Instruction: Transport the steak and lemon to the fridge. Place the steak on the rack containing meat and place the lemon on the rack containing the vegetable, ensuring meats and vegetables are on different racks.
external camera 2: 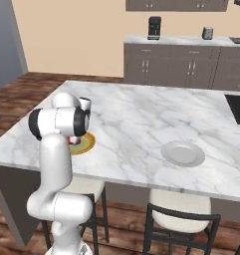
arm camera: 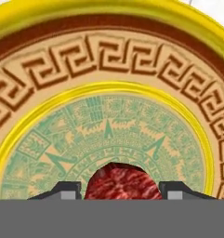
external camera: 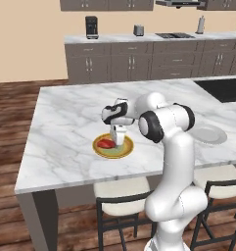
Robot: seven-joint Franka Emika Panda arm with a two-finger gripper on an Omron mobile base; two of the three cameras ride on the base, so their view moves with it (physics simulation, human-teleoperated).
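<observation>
I am reaching down over the yellow-rimmed patterned plate (external camera: 113,146) near the front edge of the marble surface (external camera: 65,122), and my gripper (arm camera: 122,189) is sitting right at the steak (arm camera: 121,182), which is lying on that plate. My two fingertips (arm camera: 67,189) are standing on either side of the red meat, though I cannot tell whether my jaws are pressing it yet. A plain grey plate (external camera 2: 182,153) is resting farther along the surface.
</observation>
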